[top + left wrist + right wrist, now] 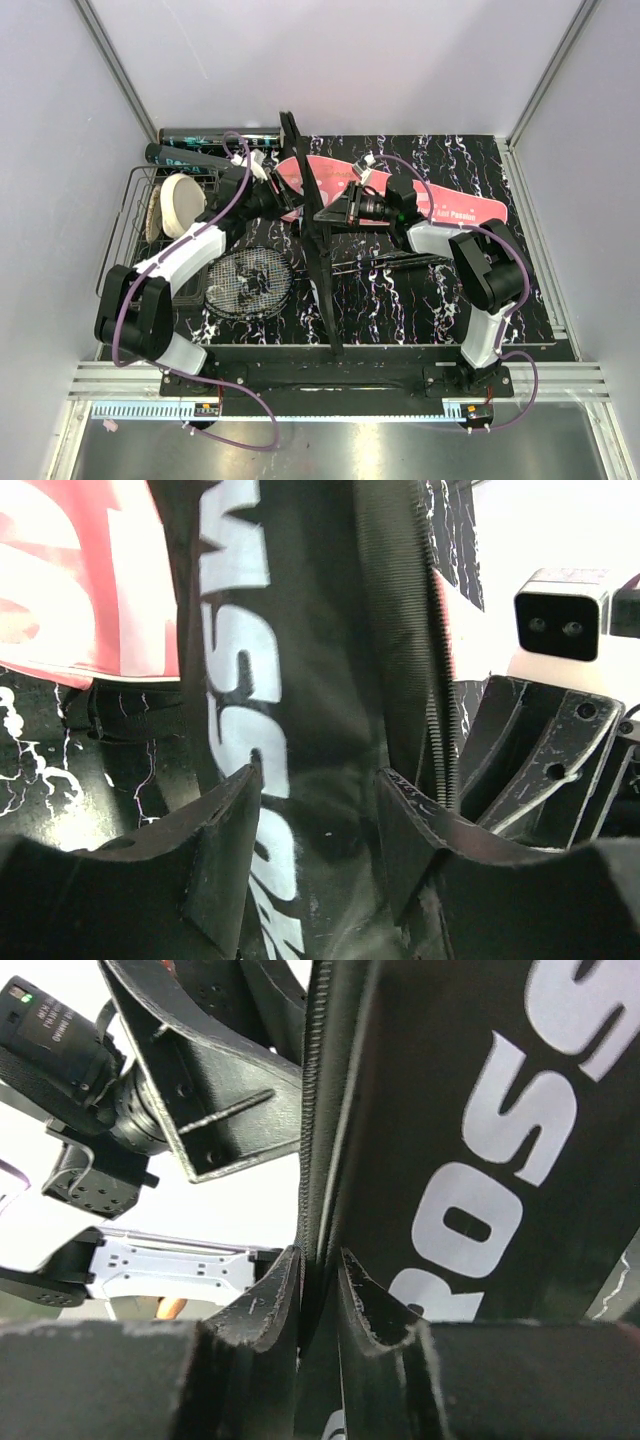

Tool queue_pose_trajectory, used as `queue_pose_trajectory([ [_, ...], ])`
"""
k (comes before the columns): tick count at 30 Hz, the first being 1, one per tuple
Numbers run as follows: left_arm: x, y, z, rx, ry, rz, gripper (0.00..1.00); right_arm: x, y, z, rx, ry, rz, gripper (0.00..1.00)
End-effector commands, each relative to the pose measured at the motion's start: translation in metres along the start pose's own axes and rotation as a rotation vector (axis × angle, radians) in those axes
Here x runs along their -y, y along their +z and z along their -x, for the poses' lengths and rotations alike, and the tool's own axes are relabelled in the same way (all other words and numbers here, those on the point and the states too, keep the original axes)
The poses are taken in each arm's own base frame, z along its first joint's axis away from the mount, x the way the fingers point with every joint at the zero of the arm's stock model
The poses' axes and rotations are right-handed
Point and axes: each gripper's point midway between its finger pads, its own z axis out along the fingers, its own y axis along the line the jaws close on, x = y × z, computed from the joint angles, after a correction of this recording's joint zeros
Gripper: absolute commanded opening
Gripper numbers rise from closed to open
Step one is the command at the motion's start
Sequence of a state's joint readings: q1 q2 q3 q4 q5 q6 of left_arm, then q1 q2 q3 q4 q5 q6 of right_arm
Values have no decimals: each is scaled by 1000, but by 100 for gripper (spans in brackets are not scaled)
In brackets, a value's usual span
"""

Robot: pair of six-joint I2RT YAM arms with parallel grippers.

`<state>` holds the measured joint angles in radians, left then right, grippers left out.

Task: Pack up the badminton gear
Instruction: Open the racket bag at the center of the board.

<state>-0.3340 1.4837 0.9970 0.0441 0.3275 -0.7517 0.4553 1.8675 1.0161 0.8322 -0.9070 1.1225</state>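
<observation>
Black woven fabric with a coil zip along its edge: the black CROSSWAY bag (322,270) stood on edge at mid-table, a thin upright panel running from the back of the black marbled table (500,290) toward the arm bases, held up between the two grippers. The left gripper (315,780) straddled the lettered panel with its fingers (225,830) roughly half apart; fabric lay in the gap, but neither pad could be seen pressing it, so this side read as loose rather than gripping. The right gripper (320,1260) had its fingers drawn close together on the zip edge (312,1110), with only the thin fold of the bag between them, apparently pinched. The bag looked light, limp and likely to sag or fold wherever it was unsupported; the stitched zip edge was probably the firmest and least slippery place to hold, and two holds well apart along the rim would be needed to keep the mouth open. The pink racket case (470,208) lay flat behind the bag at the right rear, probably soft as well. A racket (250,282) lay on the table left of the bag: light and stiff, with strings best avoided, so best taken by the frame or handle. A dark tube (215,135) rested along the back edge, beside the black wire basket (130,215) holding a cream disc (182,203).
</observation>
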Motion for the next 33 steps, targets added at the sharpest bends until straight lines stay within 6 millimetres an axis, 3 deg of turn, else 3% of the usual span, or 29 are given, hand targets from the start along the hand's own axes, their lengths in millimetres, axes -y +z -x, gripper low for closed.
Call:
queue_pose_trajectory([
  [1,28,3,20,63,22,-119,53,-5,-5,4,14,-110,-9,25],
  [7,40,13,17,46,-2,-223,70,9,-6,-1,9,-90,-51,32],
  [13,60,17,14,6,-33,-320,70,15,-9,1,17,-109,-110,46],
  [16,66,20,12,-2,-29,-329,60,13,-10,2,14,-127,-139,48],
  [18,67,21,14,6,-28,-328,46,13,-14,2,6,-151,-174,50],
  [20,64,20,15,13,-19,-292,34,9,-20,5,21,-165,-232,54],
  [23,63,18,18,26,21,-260,26,6,-23,17,38,-229,-286,56],
  [24,62,18,20,29,25,-249,19,2,-20,23,38,-250,-281,55],
  [26,61,17,19,27,27,-239,11,9,-17,25,24,-236,-298,50],
  [27,63,17,20,24,27,-243,4,6,-15,29,26,-241,-291,42],
  [30,70,15,24,21,29,-255,0,7,-12,32,32,-227,-286,21],
  [31,73,13,26,23,34,-259,0,8,-12,32,32,-226,-288,18],
  [33,78,9,29,29,52,-263,0,5,-13,32,37,-234,-291,21],
])
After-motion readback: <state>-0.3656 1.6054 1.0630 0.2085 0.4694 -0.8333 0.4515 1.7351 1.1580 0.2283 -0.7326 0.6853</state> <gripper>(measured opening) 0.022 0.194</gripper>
